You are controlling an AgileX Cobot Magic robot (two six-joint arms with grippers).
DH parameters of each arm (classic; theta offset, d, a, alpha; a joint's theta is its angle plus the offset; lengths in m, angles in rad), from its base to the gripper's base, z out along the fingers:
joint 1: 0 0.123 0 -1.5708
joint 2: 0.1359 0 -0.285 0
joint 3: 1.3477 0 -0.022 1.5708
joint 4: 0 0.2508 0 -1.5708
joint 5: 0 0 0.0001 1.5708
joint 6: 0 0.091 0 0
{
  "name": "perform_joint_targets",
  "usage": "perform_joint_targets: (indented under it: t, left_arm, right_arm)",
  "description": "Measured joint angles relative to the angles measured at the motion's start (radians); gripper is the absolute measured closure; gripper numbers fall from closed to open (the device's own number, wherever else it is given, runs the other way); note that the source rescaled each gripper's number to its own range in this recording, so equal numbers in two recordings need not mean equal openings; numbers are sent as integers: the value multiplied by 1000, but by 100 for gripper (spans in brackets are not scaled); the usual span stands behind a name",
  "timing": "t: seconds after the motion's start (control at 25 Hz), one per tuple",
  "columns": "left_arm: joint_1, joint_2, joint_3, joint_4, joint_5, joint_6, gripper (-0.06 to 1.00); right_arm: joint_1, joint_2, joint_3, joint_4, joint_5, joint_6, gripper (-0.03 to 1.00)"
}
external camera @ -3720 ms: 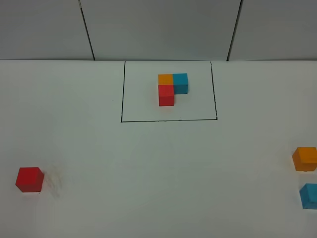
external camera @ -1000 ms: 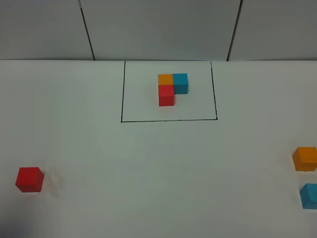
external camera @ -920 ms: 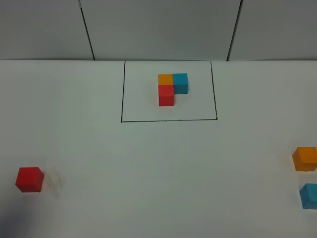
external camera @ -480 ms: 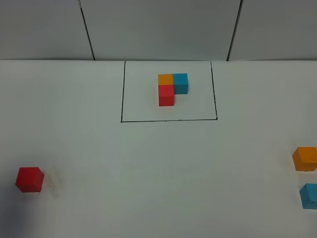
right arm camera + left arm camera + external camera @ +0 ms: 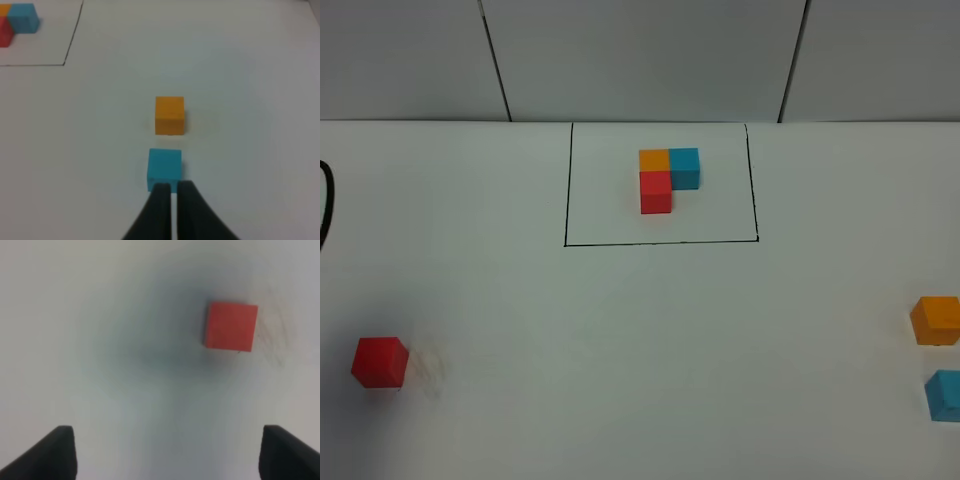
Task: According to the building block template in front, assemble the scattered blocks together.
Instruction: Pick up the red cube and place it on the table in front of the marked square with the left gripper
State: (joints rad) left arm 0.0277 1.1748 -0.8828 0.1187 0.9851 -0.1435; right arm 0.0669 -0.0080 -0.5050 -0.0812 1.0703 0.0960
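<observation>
Teal-blue cube [image 5: 946,395] cut off at exterior view's right edge

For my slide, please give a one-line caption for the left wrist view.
Open left gripper facing the red cube on the white table, cube not yet grasped.

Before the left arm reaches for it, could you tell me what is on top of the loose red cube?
Nothing: the red cube shows a bare top face, alone on the white table. Its underside is hidden.

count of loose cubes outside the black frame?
3: red cube at near left; orange cube at the right edge of view; teal-blue cube just in front of it. None appear hidden.
</observation>
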Motion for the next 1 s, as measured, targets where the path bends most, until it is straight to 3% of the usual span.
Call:
perform_joint_targets:
  t: [0.52, 1.0]
  left_arm:
    - [0, 138, 131, -58, -203, 0, 7]
    - [-2, 364, 136, -98, -381, 5, 7]
  right_arm:
    - [0, 0, 0, 0, 0, 0, 97]
    - [0, 0, 0, 0, 0, 0, 97]
